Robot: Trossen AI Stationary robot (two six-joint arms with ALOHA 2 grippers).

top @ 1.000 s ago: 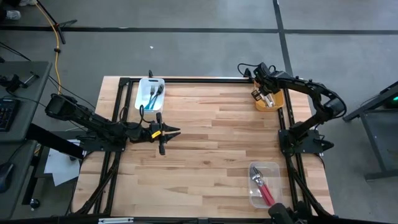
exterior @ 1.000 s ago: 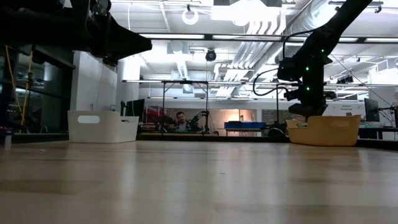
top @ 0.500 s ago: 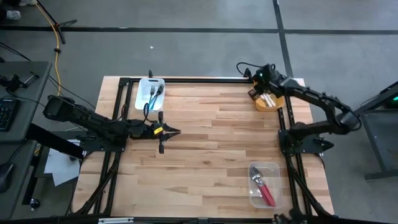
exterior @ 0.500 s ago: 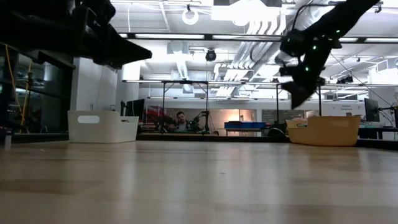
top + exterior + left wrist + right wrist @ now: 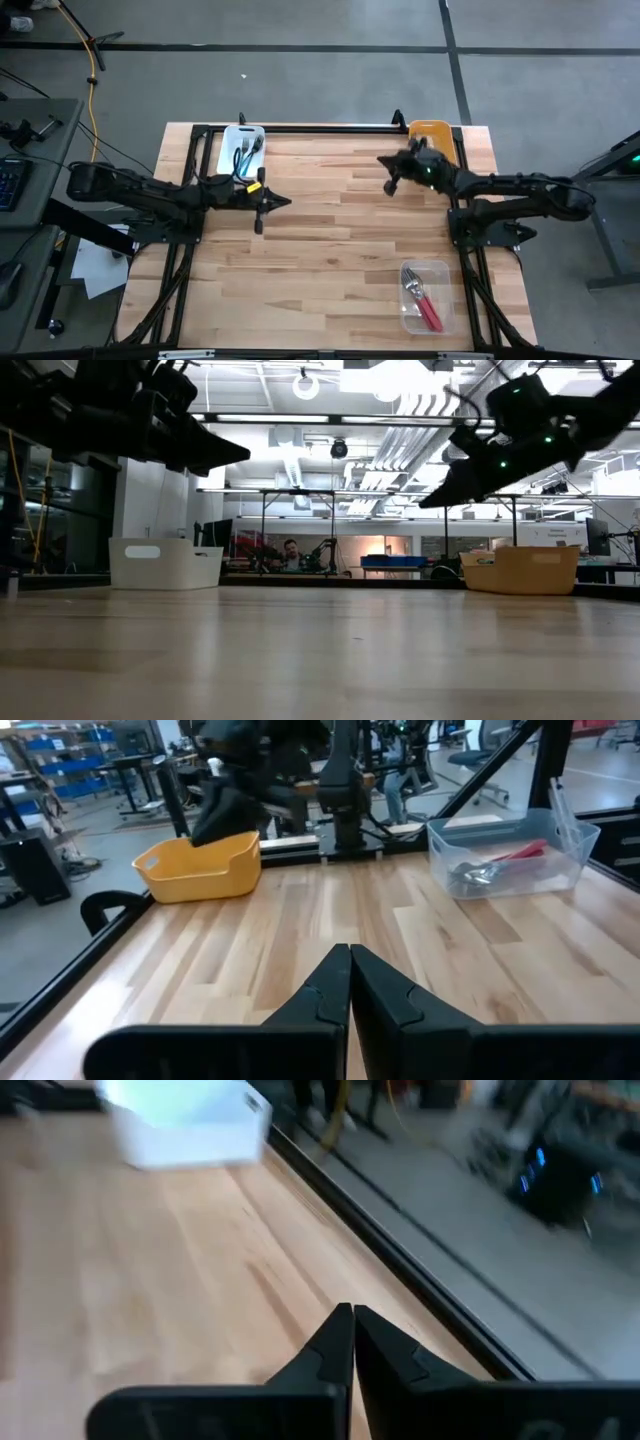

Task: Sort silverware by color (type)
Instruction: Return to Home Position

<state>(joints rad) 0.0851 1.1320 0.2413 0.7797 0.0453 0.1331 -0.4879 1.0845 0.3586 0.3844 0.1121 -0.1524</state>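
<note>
Starting from the high view, no fork lies loose on the table [image 5: 330,240]. The teal-handled forks [image 5: 245,157] sit in the white bin [image 5: 228,140] at the far left, and the red-handled forks [image 5: 427,308] lie in the clear bin [image 5: 440,275] at the near right. The orange bin [image 5: 432,129] stands at the far right, its contents too small to tell. The left end effector [image 5: 272,203] hangs just near of the white bin, the right end effector [image 5: 388,172] left of the orange bin, both over bare wood. In the low view both arms are well above the table, carrying nothing, and a person [image 5: 290,550] sits far off behind. The left wrist view shows that arm's fingers [image 5: 328,998] pressed together with nothing between them. The right wrist view shows its fingers [image 5: 328,1348] likewise closed and empty, facing the white bin. The task is still under way; the right arm is moving quickly and turning.
</note>
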